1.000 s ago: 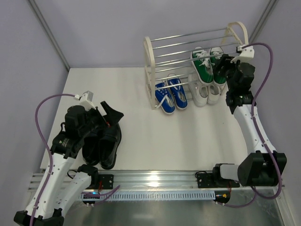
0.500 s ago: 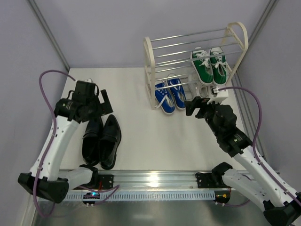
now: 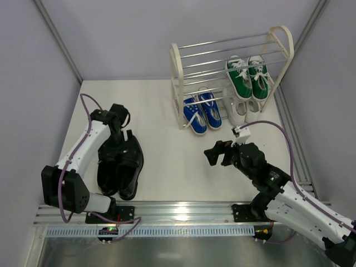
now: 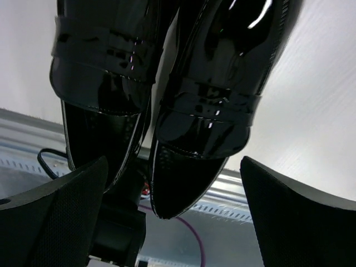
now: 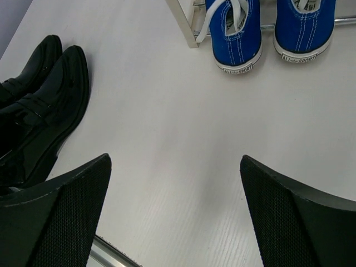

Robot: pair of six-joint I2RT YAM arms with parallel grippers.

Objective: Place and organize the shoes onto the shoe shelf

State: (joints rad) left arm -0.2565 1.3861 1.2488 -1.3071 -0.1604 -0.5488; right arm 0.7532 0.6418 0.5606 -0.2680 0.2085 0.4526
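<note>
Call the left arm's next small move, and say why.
Probably lower the open left gripper onto the glossy black leather shoe centred between its fingers, then close. It hangs above the pair, gripping nothing, and only these shoes lie on the white table, off the chrome-rod shoe shelf.

I work on a matte white table (image 3: 167, 161) with a faint linear grain. It is closed in on three sides by plain pale lavender walls (image 3: 111, 39), which meet at slim grey metal posts (image 3: 55, 36) rising from the rear corners. Along the near edge runs a brushed aluminium rail (image 3: 183, 210), with a white slotted cable duct (image 3: 189, 229) just in front of it and a dull grey metal plate (image 3: 183, 250) below. Soft, even light casts faint shadows and a bright glare on the rail.
</note>
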